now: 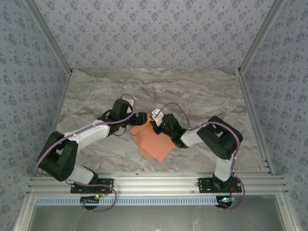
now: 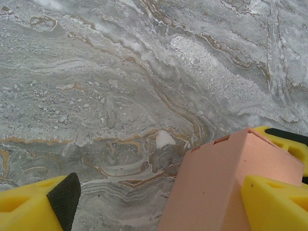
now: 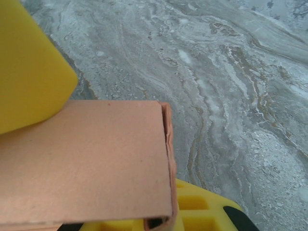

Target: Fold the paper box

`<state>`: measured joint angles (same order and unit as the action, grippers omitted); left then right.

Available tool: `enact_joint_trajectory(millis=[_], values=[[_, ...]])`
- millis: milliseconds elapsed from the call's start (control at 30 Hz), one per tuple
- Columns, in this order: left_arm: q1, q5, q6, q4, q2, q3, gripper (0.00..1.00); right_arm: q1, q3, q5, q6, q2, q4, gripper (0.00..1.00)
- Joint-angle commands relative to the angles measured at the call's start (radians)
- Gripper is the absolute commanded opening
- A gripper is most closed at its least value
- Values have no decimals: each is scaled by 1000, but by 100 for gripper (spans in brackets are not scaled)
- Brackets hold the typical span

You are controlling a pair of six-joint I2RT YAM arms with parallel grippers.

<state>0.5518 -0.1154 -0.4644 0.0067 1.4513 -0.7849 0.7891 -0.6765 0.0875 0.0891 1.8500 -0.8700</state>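
paper box (image 1: 153,140): looks thin, light, bends easy, grab at creases. right claw (image 3: 120,144) pinching panel, left claw (image 2: 171,178) gaping.

Both black-and-white arms (image 1: 89,132) reach inward, elbows bent. The left yellow-fingered gripper (image 1: 139,120) gapes wide; the right yellow-fingered gripper (image 1: 157,126) pinches the orange-salmon card paper box (image 1: 155,143).

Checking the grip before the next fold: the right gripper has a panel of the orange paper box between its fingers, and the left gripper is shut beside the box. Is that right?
Not quite: the left gripper is open, not shut. The left wrist view shows its fingers far apart, the paper box beside one. The right gripper does have a panel between its fingers.
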Motion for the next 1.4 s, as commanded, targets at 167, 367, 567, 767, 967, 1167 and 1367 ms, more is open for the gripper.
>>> enact_joint_trajectory(millis=[167,367,567,767,967,1167,1367], values=[[32,-8,-5,-41,46,-2,89,34,19,183,-54,69,-20,13],[31,5,-4,-43,45,-1,88,34,44,153,-71,34,-9,26],[32,18,1,-48,44,-1,89,22,69,100,-68,24,24,28],[31,13,4,-44,53,-5,88,20,41,97,-66,44,12,27],[31,-17,23,-19,73,1,85,19,22,108,-66,60,-13,28],[25,-63,35,6,102,-3,77,18,22,187,-81,79,-39,21],[22,-90,26,19,117,-11,76,18,2,270,-121,122,-60,9]])
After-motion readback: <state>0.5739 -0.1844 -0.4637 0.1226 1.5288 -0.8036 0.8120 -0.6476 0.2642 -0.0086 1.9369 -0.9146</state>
